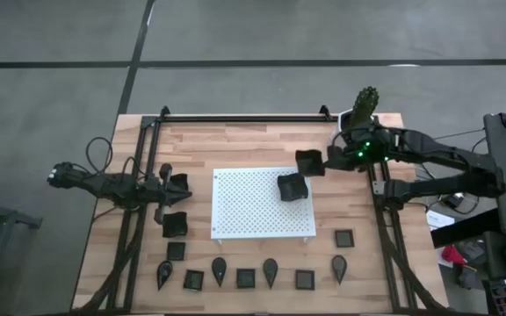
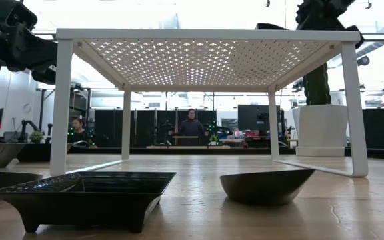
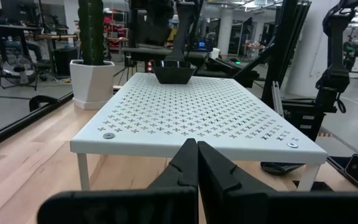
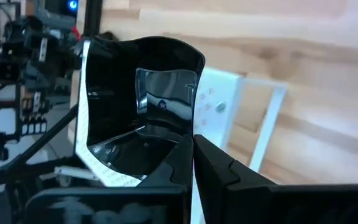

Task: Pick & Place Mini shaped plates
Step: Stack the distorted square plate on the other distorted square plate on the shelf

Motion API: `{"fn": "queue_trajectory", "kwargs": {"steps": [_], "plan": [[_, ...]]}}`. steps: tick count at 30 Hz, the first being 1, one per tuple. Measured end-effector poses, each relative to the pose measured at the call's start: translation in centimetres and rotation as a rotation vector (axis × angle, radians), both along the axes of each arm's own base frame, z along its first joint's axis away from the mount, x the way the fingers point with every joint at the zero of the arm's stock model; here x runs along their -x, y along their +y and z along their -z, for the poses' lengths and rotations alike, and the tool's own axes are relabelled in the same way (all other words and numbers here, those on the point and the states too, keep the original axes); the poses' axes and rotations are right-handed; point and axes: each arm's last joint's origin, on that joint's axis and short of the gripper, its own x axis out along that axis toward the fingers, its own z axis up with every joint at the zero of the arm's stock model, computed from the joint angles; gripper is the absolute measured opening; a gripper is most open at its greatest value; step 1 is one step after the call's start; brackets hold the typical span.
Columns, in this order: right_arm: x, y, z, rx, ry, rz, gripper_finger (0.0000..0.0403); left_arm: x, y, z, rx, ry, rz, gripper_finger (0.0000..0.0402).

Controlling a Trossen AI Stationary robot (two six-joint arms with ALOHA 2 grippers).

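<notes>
While clamped shut on the rim of a black square plate (image 1: 310, 162) just off the white board's (image 1: 253, 211) far right corner, right gripper (image 1: 330, 159) beside the cactus pot (image 1: 351, 119); left gripper (image 1: 172, 182) closed, empty, left of board.

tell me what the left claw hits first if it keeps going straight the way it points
Probably the near edge of the white perforated board: the shut left claw points at it. Depth is unclear, so it might slip just under it.

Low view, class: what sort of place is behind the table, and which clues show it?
Probably a robotics lab or workshop: people at benches with dark monitors, exposed ceiling, and a wooden table carrying a white perforated board.
</notes>
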Motion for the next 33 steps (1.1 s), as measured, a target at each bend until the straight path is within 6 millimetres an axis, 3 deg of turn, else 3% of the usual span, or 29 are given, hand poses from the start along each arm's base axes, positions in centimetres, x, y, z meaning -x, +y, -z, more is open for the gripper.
{"fn": "queue_trajectory", "kwargs": {"steps": [16, 25, 33], "plan": [[-5.6, 3.2, -1.7, -0.041, 0.098, -0.078, 0.0008, 0.0, 0.0, 0.0, 0.0, 0.0, 0.0, 0.0], [-6.5, 3.5, -2.5, 0.01, 0.225, -0.091, 0.0008, 0.0, 0.0, 0.0, 0.0, 0.0, 0.001, 0.0], [-7.0, 3.6, -1.7, 0.01, 0.259, -0.096, 0.0008, 0.0, 0.0, 0.0, 0.0, 0.0, 0.001, 0.0]]}}
